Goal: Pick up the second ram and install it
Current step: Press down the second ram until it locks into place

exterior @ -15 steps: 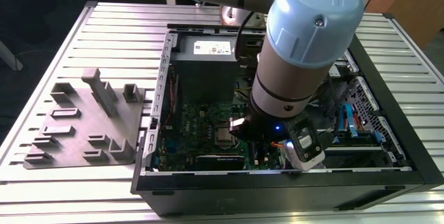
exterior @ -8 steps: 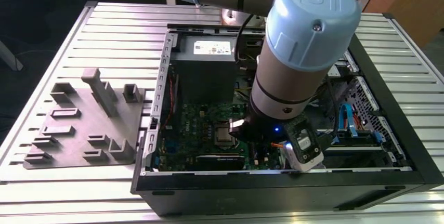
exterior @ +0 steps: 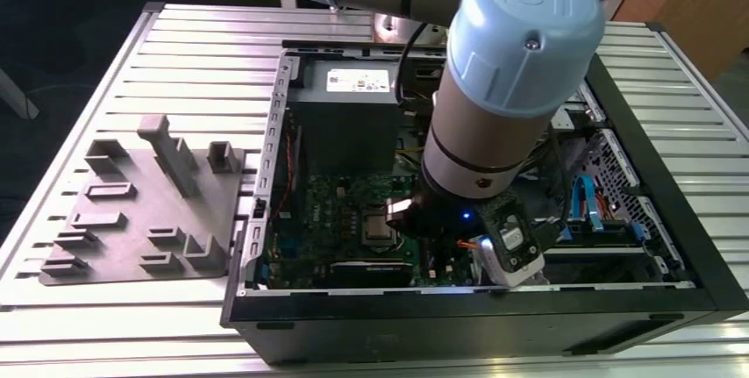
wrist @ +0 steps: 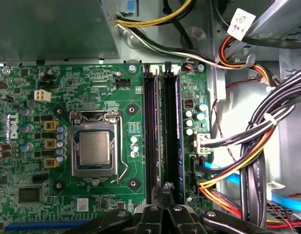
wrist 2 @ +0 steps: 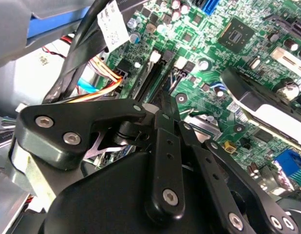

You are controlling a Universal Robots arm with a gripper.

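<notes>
Slatted metal surface (exterior: 199, 45) carries an open PC case (exterior: 468, 321) lying on its side. The arm (exterior: 515, 53), w/ a pale blue cap, reaches down into the case near the exterior view's right. A grey tray (exterior: 117, 220) w/ upright blocks sits on the surface just beside the case, on the exterior view's left, w/ no stick on it. A grey power-supply box (exterior: 345, 124) fills the far end of the case. The green motherboard (wrist: 24, 97) lies below it, and the CPU (wrist: 93, 147) sits in its socket. A cable bundle (wrist: 267, 146) of black, orange and red wires runs along the other side of the memory slots.

The second ram (wrist: 170, 131) lies in a slot on the board, long edge up, btwn the CPU socket and the cables. It sits parallel to and just beside the neighbouring slot (wrist: 150, 131). Can't tell if that one is filled, or if the stick is fully seated.

The gripper (wrist: 166, 187) is low over one end of the stick. Its black fingers (wrist: 160, 207) are drawn together, tips meeting w/ no visible gap, right over the ram's top edge. Can't tell whether they press on it. In the second wrist view the gripper (wrist 2: 162, 105) points at the slots the same way.
</notes>
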